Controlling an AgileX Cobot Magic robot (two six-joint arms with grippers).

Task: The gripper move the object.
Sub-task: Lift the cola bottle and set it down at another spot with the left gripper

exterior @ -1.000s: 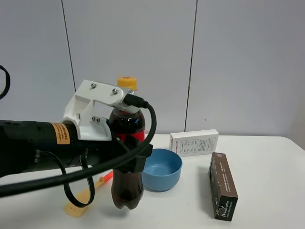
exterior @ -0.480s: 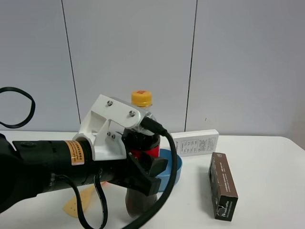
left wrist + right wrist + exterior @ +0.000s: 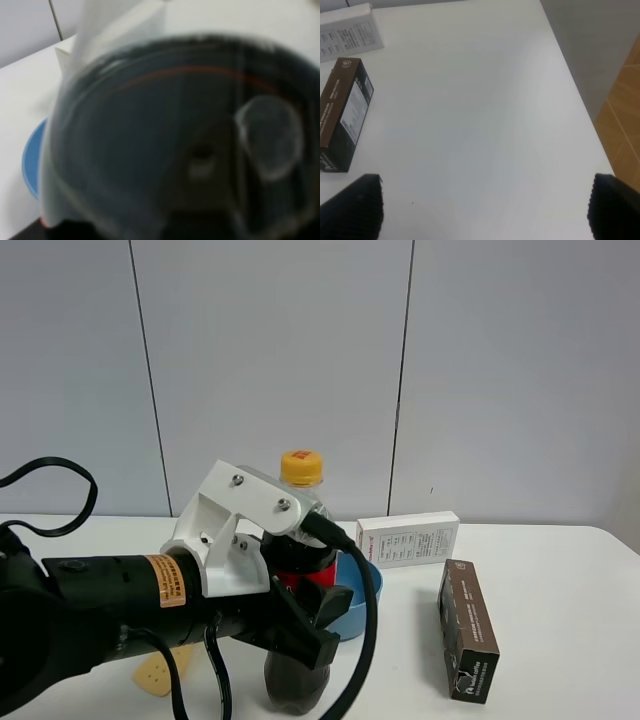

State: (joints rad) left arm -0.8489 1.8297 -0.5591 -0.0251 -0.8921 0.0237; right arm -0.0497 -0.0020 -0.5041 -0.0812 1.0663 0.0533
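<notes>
The tall cola bottle [image 3: 297, 680], with a yellow cap [image 3: 301, 467] and a red label, stands upright at the table's front, just left of the middle. My left gripper [image 3: 305, 625], black with a white bracket [image 3: 235, 525] and an orange label, is shut around the bottle's middle. In the left wrist view the dark bottle [image 3: 175, 150] fills the picture, blurred. My right gripper [image 3: 482, 207] is open and empty over the bare right part of the table; only its two black fingertips [image 3: 352, 205] show.
A blue bowl [image 3: 362, 590] sits behind the bottle, with a gap between them. A white box [image 3: 407, 538] lies behind it and a dark brown box [image 3: 467, 640] to the right. A yellow flat tool [image 3: 150, 675] lies at the front left. The table's right edge [image 3: 575, 95] is close.
My left arm has carried the bottle to the right and lower, toward the front of the table and closer to the blue bowl. The boxes and bowl have not moved.
</notes>
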